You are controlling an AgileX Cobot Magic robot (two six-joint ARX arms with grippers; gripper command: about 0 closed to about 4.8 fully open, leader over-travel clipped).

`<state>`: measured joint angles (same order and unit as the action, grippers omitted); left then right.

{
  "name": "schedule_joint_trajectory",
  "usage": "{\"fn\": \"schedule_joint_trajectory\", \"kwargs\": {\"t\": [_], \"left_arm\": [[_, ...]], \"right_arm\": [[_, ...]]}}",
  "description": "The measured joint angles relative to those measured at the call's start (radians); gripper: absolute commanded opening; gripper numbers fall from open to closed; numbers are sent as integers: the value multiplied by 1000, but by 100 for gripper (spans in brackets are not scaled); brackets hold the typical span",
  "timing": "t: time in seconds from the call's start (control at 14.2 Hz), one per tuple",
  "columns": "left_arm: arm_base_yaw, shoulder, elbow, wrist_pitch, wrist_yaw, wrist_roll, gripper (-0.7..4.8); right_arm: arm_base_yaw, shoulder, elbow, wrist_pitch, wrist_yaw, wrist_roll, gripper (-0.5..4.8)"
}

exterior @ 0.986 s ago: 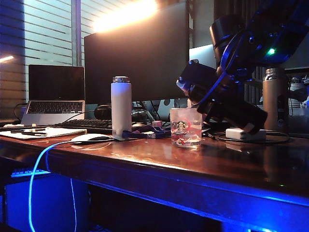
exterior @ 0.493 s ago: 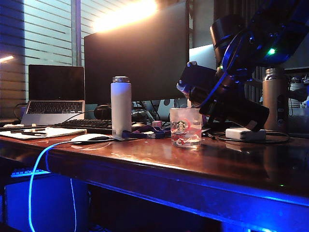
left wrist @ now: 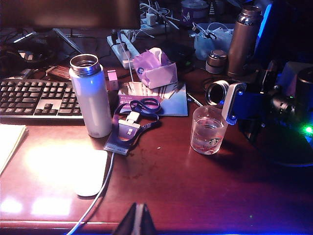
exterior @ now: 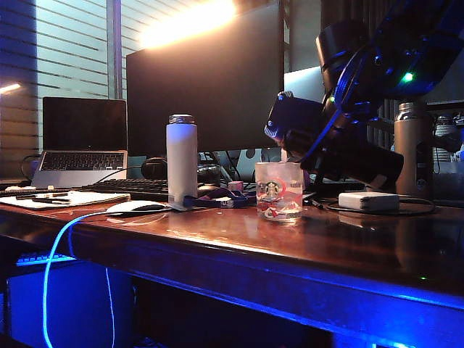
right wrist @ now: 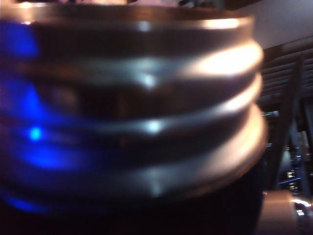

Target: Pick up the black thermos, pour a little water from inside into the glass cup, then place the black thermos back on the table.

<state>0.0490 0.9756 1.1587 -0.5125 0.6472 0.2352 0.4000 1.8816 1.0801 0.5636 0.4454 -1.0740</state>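
The wide glossy reddish-brown wooden desk (exterior: 239, 239) carries a large dark monitor (exterior: 203, 80), a silver laptop (exterior: 83, 141) and a black keyboard (left wrist: 36, 98). Above its right side the right gripper (exterior: 335, 138) grips the tall matte-black thermos (exterior: 362, 163) around its body, its jaws spread wide across the flask. The thermos is tilted nearly level, its threaded metal mouth (left wrist: 215, 92) just beside and above the rim of the short clear glass cup (left wrist: 209, 129) with the green logo and red swirl. The right wrist view shows mostly those blurred metal threads (right wrist: 137, 112).

The cup stands upright and appears to hold a little clear water; no stream is visible. The white bottle (left wrist: 91, 95) with a metal rim stands open, its contents unseen.

Risks: the mouth sits at the cup's edge rather than over its centre, so water may run onto the desk; tilting further could pour too much; lowering could knock the cup over.

The left gripper (left wrist: 137, 221) hangs pinched shut over the near desk edge, holding nothing.
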Motion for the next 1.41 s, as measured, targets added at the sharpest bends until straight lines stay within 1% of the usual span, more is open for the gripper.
{"fn": "schedule_joint_trajectory", "kwargs": {"t": [0.7,1.41], "left_arm": [[0,0,0,0,0,0,-2],[0,0,0,0,0,0,-2]], "right_arm": [[0,0,0,0,0,-79,49],[-12,0,0,45,0,-209,49]]}}
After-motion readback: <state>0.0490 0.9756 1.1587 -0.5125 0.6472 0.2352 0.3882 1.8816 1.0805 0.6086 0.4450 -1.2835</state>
